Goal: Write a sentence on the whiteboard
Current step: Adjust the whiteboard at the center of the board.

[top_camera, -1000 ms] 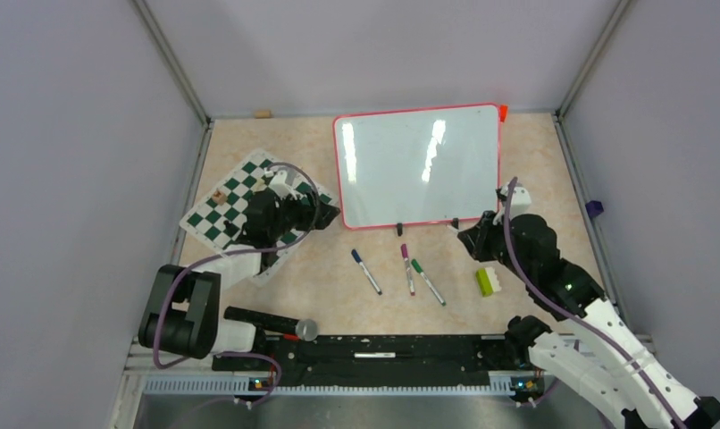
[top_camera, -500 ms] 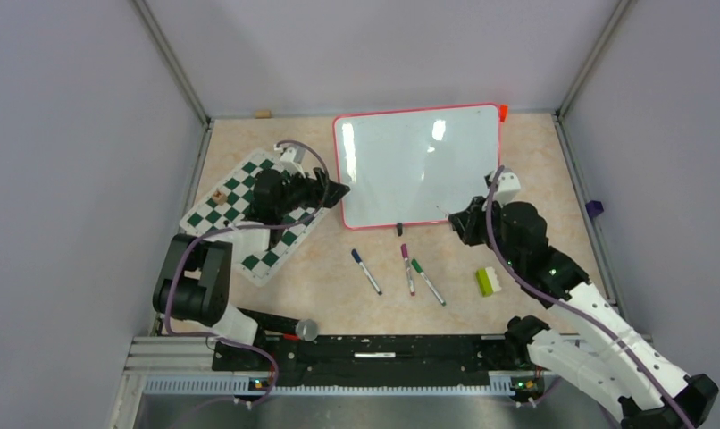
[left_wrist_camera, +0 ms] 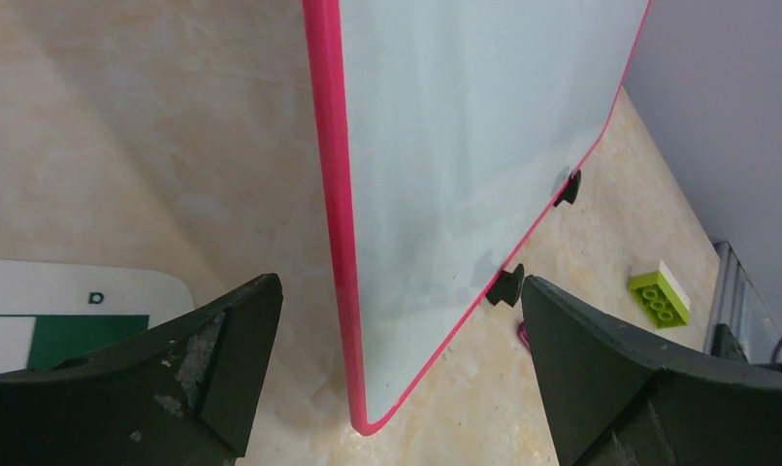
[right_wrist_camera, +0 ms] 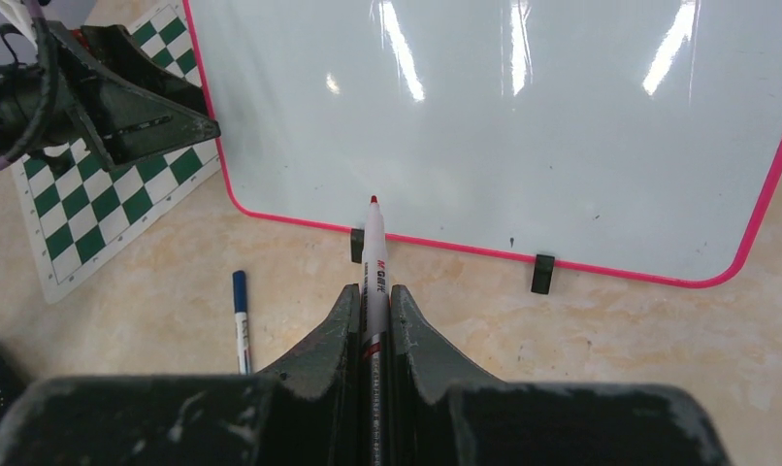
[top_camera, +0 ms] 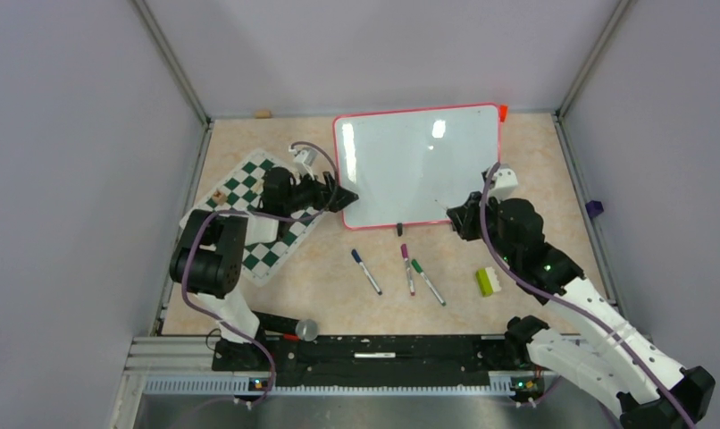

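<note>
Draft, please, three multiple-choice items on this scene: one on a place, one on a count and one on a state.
1. Where does the green brick lie relative to the loose markers?
A) left of them B) right of them C) between two of them

2. Besides the red-tipped marker in the right gripper, how many markers lie loose on the table?
A) one B) five C) three

3. How does the left gripper stand?
A) open, fingers either side of the whiteboard edge B) shut on a marker C) shut on the brick

Answers: B, the brick sits right of all of them; C, three lie in front of the whiteboard; A, the left wrist view shows the spread fingers flanking the pink frame.
</note>
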{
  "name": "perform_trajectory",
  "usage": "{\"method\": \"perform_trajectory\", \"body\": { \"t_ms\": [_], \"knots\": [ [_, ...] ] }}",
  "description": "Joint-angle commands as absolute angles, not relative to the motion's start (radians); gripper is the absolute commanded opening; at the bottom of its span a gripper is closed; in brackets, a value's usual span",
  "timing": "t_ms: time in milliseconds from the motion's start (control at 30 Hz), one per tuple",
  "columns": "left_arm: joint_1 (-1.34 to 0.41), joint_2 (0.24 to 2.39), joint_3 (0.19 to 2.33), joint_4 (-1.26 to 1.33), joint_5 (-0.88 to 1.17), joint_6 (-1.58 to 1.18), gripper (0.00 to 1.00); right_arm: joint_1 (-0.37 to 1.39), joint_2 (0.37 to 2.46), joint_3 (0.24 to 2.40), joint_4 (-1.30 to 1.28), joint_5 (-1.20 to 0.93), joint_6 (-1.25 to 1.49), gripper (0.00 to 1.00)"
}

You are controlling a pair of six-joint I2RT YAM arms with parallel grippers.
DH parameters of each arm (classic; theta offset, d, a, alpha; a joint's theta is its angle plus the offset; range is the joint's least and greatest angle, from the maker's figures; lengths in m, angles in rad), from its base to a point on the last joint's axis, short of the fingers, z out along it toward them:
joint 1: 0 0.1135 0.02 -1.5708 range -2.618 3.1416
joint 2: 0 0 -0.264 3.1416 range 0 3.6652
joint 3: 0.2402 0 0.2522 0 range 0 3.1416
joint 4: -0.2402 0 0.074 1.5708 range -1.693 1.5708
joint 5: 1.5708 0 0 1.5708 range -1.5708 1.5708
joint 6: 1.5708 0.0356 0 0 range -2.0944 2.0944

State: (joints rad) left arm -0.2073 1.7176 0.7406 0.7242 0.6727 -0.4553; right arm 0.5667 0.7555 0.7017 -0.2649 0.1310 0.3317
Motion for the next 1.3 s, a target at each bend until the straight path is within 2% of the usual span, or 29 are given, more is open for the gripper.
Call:
{"method": "perform_trajectory", "body": {
  "t_ms": [0,500,667,1033,1267],
  "knots": [
    [-0.189,1.764,0.799,0.806,0.792,-0.510,0.99,0.557,0.751,0.741,-0.209,0.143,0.319,0.00],
    [-0.178,1.810,0.810,0.909,0.932,-0.585,0.99,0.557,0.744,0.722,-0.251,0.143,0.368,0.00],
    [-0.178,1.853,0.826,1.019,0.997,-0.677,0.99,0.557,0.757,0.745,-0.314,0.118,0.380,0.00],
    [-0.152,1.920,0.890,0.976,1.045,-0.677,0.99,0.557,0.716,0.756,-0.356,0.121,0.386,0.00],
    [-0.138,2.012,0.918,1.171,1.138,-0.832,0.99,0.557,0.724,0.777,-0.348,0.122,0.373,0.00]
  ]
}}
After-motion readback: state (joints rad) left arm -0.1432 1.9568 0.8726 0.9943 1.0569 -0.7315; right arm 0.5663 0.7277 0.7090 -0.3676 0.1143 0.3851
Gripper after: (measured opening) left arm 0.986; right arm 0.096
